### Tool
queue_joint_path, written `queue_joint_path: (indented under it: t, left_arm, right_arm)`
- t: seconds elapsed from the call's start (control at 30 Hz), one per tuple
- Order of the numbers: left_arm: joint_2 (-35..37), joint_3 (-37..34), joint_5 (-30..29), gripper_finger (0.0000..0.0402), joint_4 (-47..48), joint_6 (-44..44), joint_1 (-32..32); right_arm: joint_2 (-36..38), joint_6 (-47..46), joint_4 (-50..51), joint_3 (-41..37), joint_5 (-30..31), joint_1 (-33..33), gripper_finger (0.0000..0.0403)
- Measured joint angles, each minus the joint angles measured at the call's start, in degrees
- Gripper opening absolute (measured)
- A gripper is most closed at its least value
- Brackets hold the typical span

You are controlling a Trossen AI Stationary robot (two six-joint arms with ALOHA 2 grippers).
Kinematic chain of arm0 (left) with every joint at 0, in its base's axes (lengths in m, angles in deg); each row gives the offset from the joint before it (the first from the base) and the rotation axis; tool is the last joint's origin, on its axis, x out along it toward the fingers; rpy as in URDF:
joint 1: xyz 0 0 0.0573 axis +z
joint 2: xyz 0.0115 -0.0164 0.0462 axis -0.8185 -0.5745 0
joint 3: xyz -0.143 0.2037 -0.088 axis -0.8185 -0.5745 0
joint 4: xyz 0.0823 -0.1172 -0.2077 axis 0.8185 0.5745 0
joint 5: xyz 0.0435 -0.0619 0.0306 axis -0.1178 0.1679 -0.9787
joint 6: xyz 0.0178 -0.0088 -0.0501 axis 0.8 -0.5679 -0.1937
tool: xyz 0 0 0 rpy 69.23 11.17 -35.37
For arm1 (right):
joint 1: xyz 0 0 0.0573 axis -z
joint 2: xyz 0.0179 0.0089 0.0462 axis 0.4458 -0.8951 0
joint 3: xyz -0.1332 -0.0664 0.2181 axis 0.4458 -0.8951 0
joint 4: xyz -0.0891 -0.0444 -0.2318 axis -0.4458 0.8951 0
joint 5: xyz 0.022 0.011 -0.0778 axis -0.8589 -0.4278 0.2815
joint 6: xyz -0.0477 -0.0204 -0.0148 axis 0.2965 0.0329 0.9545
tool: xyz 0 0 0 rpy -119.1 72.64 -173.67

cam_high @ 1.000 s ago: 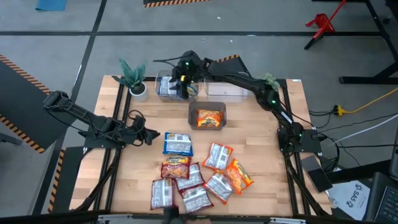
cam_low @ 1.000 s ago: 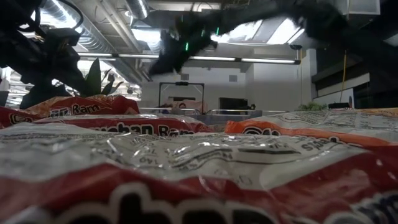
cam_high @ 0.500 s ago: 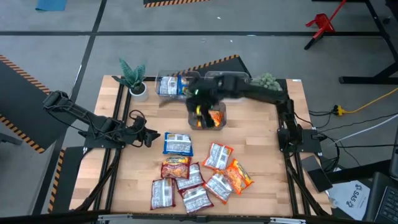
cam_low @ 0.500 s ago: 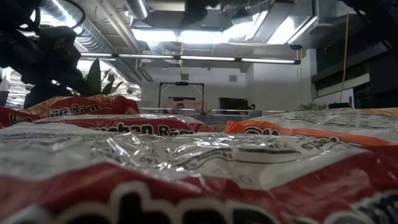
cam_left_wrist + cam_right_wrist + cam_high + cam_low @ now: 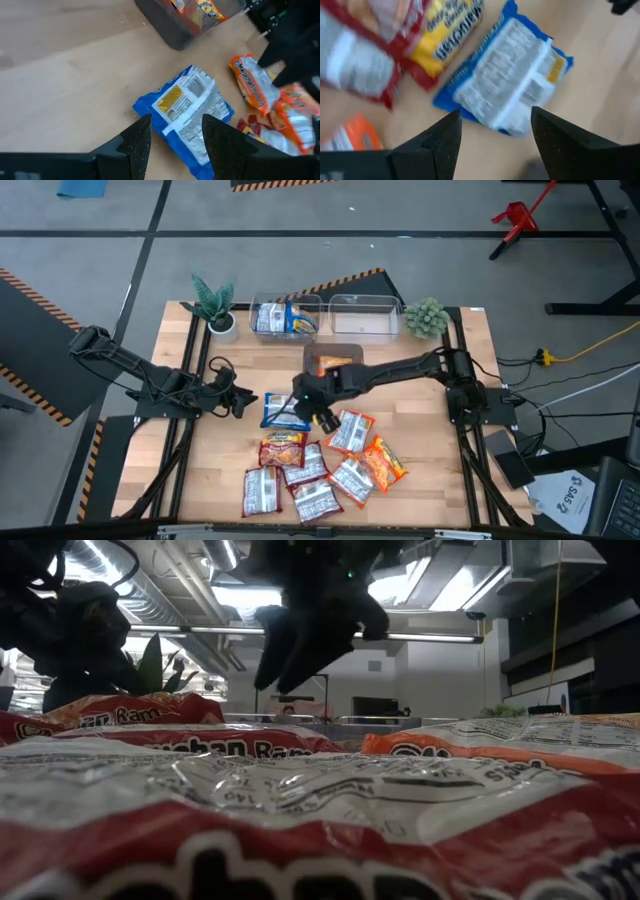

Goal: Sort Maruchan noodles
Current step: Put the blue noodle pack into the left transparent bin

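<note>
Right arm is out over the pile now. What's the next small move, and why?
Probably lower the right gripper straight onto the blue packet and close. Its fingers are open and empty with that packet lying flat just ahead, apart from the red ones, and a blue packet already sits in the left clear bin. The left gripper waits beside it.

right arm (image 5: 400,370) partly hides grey tray (image 5: 345,352) | right wrist view: packets (image 5: 320,820) blurred
</note>
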Motion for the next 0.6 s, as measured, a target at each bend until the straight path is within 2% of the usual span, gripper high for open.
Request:
queue_joint_path:
  t: [0.17, 0.27, 0.4, 0.5, 0.6]
  left_arm:
    - [0.00, 0.00, 3.62, 0.0167, -1.76, -4.96, 0.00]
    - [-0.33, 0.00, 3.73, 0.0167, 0.01, -8.78, 0.02]
    - [-2.44, -0.02, 4.08, 0.0167, 3.91, -16.52, 0.44]
    - [-3.99, -0.07, 4.16, 0.0167, 2.11, -22.11, 0.44]
    - [-5.48, -0.07, 4.13, 0.0167, -0.01, -22.81, 0.44]
  right_arm:
    - [0.00, -23.76, -1.48, -2.76, -3.91, 0.29, 0.0223]
    - [0.00, -35.87, -1.41, -3.33, -5.18, 0.38, 0.0223]
    - [-0.52, -46.70, -2.99, -3.33, -3.46, -0.20, 0.0223]
    - [-0.94, -54.92, -4.77, -3.35, -3.74, -0.21, 0.0223]
    - [-1.45, -62.80, -5.01, -3.34, -3.41, -0.12, 0.0223]
